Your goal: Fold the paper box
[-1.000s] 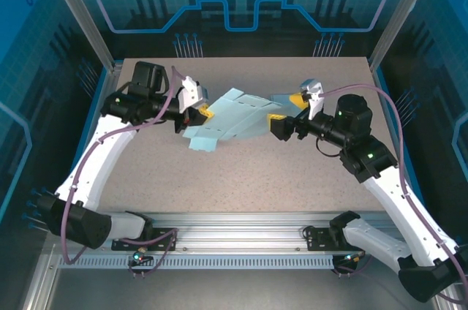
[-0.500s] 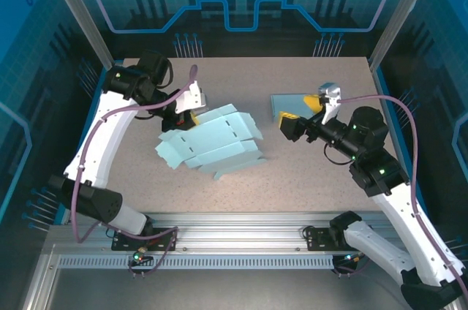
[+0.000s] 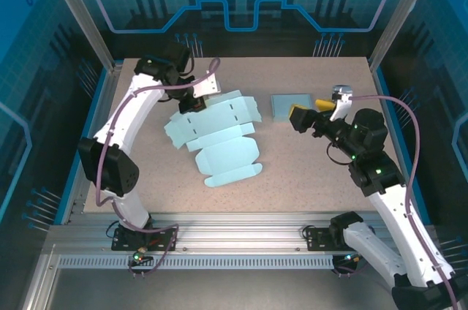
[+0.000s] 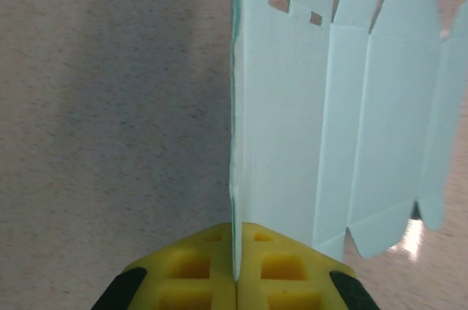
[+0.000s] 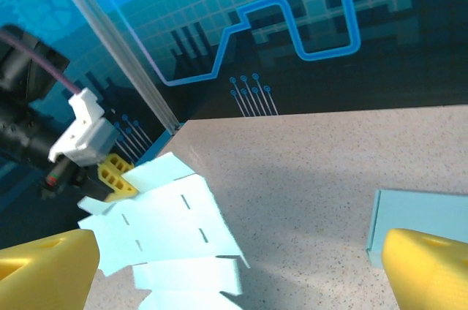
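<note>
Box (image 3: pixel 219 134): unfolded blank, tabletop (image 3: pixel 307 171) centre-left.
Left gripper (image 4: pixel 235 270): fingers pinched on the box's far edge.
Right gripper (image 3: pixel 307 114): fingers wide, empty, beside sheet (image 3: pixel 287 104).

Left arm stretched to far left, left gripper (image 4: pixel 235 281) pinched flat on paper box (image 4: pixel 292 105) edge; right arm elbow-bent, right gripper (image 3: pixel 300 118) fingers wide apart.
</note>
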{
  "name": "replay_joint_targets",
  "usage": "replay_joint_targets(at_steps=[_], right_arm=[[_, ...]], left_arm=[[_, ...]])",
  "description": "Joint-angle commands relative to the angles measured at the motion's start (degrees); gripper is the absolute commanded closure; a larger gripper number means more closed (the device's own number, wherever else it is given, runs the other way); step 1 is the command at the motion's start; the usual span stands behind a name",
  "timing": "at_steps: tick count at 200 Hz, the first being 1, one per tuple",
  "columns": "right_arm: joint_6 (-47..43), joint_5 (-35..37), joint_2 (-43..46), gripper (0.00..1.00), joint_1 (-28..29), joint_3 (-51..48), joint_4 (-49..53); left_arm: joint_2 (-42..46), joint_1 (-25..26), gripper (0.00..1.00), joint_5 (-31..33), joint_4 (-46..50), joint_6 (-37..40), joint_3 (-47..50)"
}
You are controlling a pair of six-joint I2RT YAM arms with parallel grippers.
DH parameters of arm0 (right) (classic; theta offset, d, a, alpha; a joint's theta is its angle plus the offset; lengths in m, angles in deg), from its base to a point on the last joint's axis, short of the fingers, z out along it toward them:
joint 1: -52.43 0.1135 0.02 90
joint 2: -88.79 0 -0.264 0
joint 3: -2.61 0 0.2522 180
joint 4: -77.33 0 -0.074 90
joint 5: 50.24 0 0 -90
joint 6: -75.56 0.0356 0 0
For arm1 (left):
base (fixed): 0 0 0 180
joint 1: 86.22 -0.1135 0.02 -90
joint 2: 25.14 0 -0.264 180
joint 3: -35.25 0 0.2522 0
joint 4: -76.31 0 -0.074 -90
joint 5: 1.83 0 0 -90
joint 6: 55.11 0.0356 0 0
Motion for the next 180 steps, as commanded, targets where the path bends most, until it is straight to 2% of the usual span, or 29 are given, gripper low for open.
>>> replay_joint_targets(at_steps=[1,26,40,58,79,114,144,180], right_arm=[[7.49,-0.31,-1.19,0.00,-3.53,-1.65,2.39],[11.32,-2.85,-2.56,0.00,-6.58,-3.14,1.83],[11.45,-1.76,-2.42,0.00,-6.73,-3.86,1.30],[14.63,3.22,-1.42,0.00,-6.79,-5.11,2.17],[10.75,2.06,-1.59,0.00,-7.09,-3.62,6.60],[9.75,2.49,-3.42,0.00,-7.25,-1.74,12.85],[9.98,3.34,-4.95,0.00,-7.23,-0.78,15.66],[13.87,-1.52,-10.07,0.00,-7.05,1.24,15.02]], left_arm=[[2.34,3.60,1.00,8.14,-18.98,-1.77,7.69],[4.59,7.34,1.00,11.55,-31.40,-1.23,16.17],[5.89,9.01,1.00,13.18,-38.54,-1.65,21.03],[7.78,11.43,1.00,17.57,-48.69,-1.32,27.87],[8.85,14.59,1.00,23.51,-60.02,-0.57,34.11],[9.27,18.72,1.00,29.78,-75.97,0.69,42.71],[7.43,22.92,1.00,35.55,-86.19,4.52,48.14],[1.59,26.95,1.00,42.90,-101.29,11.07,52.03]])
